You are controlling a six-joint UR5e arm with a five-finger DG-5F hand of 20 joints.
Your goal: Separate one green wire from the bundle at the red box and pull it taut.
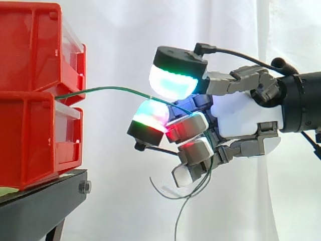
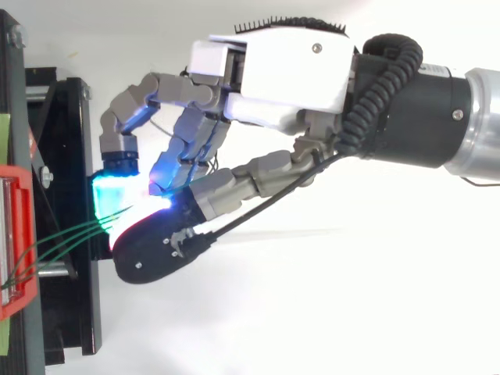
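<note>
Green wire (image 1: 115,89) exits between the stacked red bins (image 1: 30,55) on the black stand (image 1: 40,203) and runs right in a shallow arc into the hand (image 1: 241,115). Fingers (image 1: 173,80) are curled and clamped on it between glowing pads. Slack ends (image 1: 176,226) hang below the hand. From above, several green strands (image 2: 66,241) converge at the fingertips.

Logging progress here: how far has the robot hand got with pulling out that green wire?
Done: the robot hand pinches green wire coming from the red box. In hand: the pull, though the wire bows slightly and is not taut. Left: separating one, since the top view shows several strands fanning to it.
</note>
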